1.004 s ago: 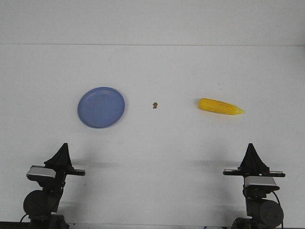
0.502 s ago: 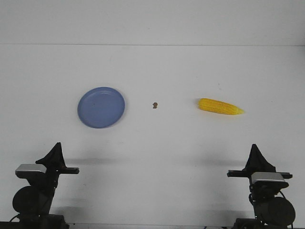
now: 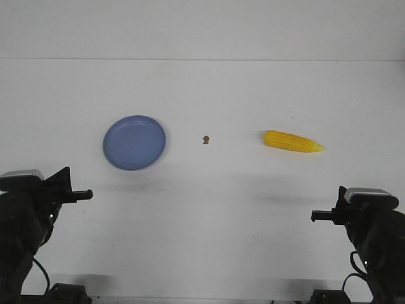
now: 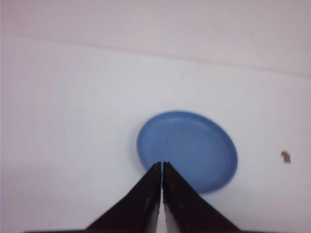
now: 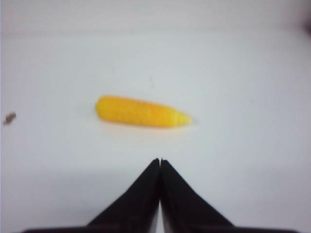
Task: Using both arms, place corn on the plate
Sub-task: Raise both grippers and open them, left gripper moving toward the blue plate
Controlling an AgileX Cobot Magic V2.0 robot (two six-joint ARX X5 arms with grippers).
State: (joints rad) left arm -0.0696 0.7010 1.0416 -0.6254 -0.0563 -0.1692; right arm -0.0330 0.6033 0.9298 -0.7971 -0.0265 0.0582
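Observation:
The yellow corn (image 3: 293,141) lies on the white table at the right, pointed end to the right; it also shows in the right wrist view (image 5: 142,112). The blue plate (image 3: 134,142) sits empty at the left and shows in the left wrist view (image 4: 187,150). My left gripper (image 4: 162,163) is shut and empty, its tips over the plate's near rim in its wrist view. My right gripper (image 5: 160,160) is shut and empty, short of the corn. In the front view the left arm (image 3: 28,209) and right arm (image 3: 370,225) are at the bottom corners.
A small brown speck (image 3: 205,139) lies on the table between plate and corn; it also shows in the left wrist view (image 4: 285,156) and the right wrist view (image 5: 9,117). The table's far edge meets a white wall.
Both arms have swung outward and risen toward the camera; the left moved left, the right moved right. Corn and plate have not moved.

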